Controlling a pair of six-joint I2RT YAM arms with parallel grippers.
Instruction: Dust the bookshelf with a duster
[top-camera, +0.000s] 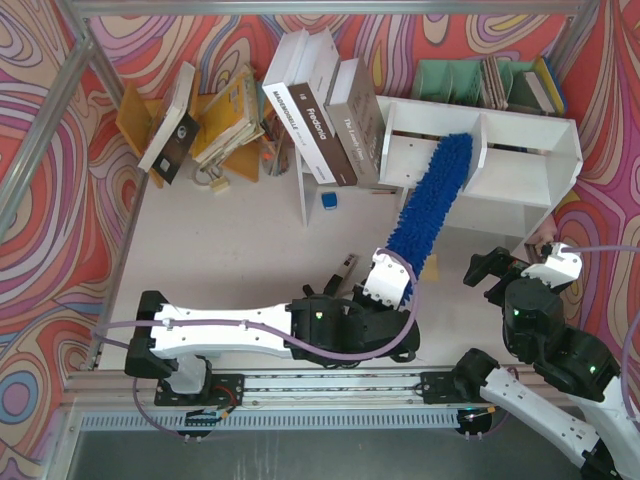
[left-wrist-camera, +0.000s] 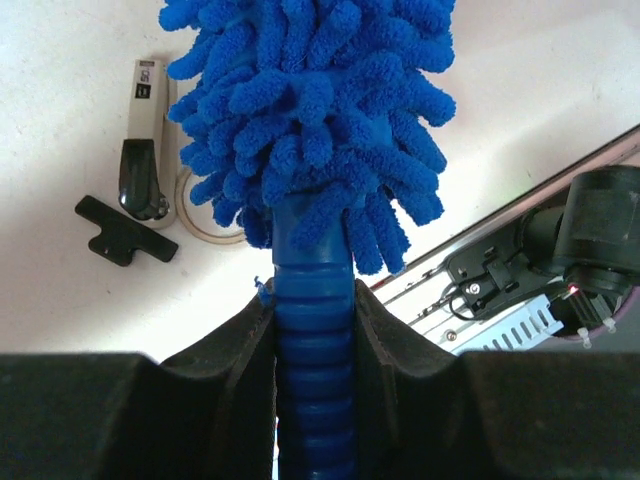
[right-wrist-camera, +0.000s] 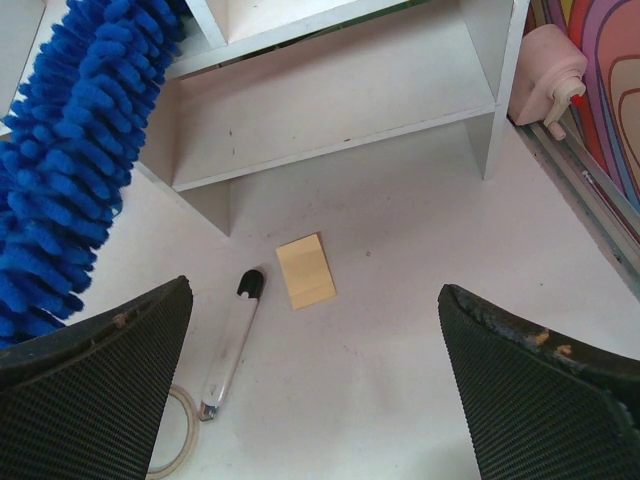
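Your white bookshelf (top-camera: 530, 125) sits back right. The blue duster (top-camera: 430, 200) angles up from your left gripper (left-wrist-camera: 315, 320), which is clamped on its ribbed handle, fluffy tip in the left compartment beside the divider. Your right gripper (right-wrist-camera: 315, 300) hangs wide open and empty above a marker (right-wrist-camera: 232, 340) and a yellow note (right-wrist-camera: 305, 270).

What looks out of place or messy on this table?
Three large books lean tilted at the left end of the bookshelf instead of standing upright. Further left, smaller books lie in a jumbled heap. A marker and a yellow notepad lie loose on the table before the shelf.
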